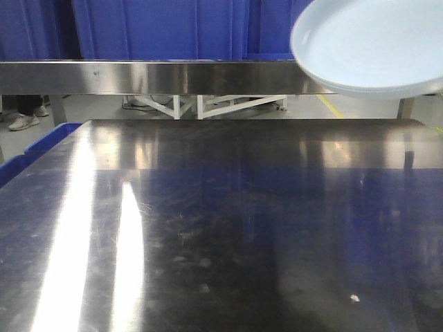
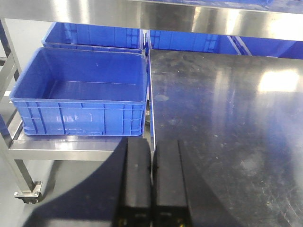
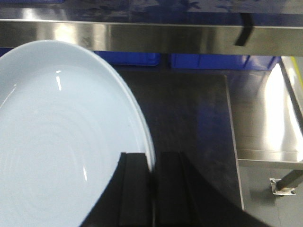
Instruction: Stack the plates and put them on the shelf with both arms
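Note:
Two stacked pale bluish-white plates (image 1: 374, 43) hang tilted in the air at the top right of the front view, level with the steel shelf (image 1: 152, 76). My right gripper (image 3: 152, 163) is shut on the right rim of the plates (image 3: 61, 142), one finger over the plate and one outside it. The shelf front (image 3: 156, 38) lies just ahead of it. My left gripper (image 2: 152, 149) is shut and empty, well above the left edge of the steel table (image 2: 227, 118). Neither arm shows in the front view.
Blue plastic crates (image 2: 80, 90) stand on a lower steel rack left of the table, with more behind them (image 2: 94, 35). A blue wall of crates (image 1: 159, 28) rises behind the shelf. A lower steel side ledge (image 3: 265, 118) lies to the right of the table.

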You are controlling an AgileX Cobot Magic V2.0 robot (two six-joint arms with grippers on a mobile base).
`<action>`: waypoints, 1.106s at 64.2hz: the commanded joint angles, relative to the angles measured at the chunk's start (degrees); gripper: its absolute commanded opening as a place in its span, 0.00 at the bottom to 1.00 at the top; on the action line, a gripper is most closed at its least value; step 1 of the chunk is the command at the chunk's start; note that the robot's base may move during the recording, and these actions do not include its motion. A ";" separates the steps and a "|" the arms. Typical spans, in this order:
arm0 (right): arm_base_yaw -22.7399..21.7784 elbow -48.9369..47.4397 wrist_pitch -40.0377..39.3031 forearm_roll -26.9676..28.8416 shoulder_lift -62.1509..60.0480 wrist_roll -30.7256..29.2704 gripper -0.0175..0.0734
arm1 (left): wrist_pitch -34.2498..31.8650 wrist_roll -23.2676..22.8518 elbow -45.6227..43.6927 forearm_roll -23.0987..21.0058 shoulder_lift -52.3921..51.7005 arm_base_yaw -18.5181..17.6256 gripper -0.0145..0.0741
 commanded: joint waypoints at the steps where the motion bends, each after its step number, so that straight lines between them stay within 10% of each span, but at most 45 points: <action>1: -0.75 2.61 -5.21 -0.32 -6.04 -0.40 0.21 | -4.56 -0.54 -1.70 0.08 0.13 0.13 0.26; 71: -0.69 17.54 -9.02 -0.32 -22.62 -0.40 0.21 | -4.56 -0.54 -1.70 0.08 0.13 0.13 0.26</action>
